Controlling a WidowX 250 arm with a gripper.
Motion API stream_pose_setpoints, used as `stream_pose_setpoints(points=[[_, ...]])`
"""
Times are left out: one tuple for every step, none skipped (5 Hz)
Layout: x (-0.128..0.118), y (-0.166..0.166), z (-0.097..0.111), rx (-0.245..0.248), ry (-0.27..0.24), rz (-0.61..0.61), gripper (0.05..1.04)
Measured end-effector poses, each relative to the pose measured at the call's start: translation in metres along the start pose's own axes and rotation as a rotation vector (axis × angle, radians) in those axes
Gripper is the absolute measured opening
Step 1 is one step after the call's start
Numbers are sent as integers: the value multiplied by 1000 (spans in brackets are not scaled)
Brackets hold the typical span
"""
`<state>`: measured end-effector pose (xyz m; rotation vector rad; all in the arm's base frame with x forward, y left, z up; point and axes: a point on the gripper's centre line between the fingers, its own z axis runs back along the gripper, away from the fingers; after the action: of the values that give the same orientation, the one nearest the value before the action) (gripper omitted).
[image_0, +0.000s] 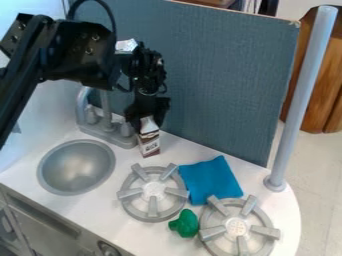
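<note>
With the gripper (147, 119) narrowed on the top of the upright carton (149, 144), right of and beyond the sink (76, 167), the step in hand appears to be the hold, and the next move calls for steady pressure and clearance from the panel (220, 75) before any sideways travel.

Bright, diffuse light, soft sheen in the sink (75, 167) (a gentle one), faint shadows
</note>
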<state>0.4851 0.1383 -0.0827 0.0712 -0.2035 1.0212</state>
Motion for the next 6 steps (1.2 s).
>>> stream_pose_setpoints(points=[[-8, -2, 1, -46, 32, -16, 926], [-15, 4, 1, -67, 63, -5, 1011], [-14, 14, 8, -77, 77, 15, 1006], [-2, 24, 24, -106, 83, 46, 1004], [9, 33, 48, -143, 97, 59, 1004], [14, 45, 79, -160, 133, 25, 1004]])
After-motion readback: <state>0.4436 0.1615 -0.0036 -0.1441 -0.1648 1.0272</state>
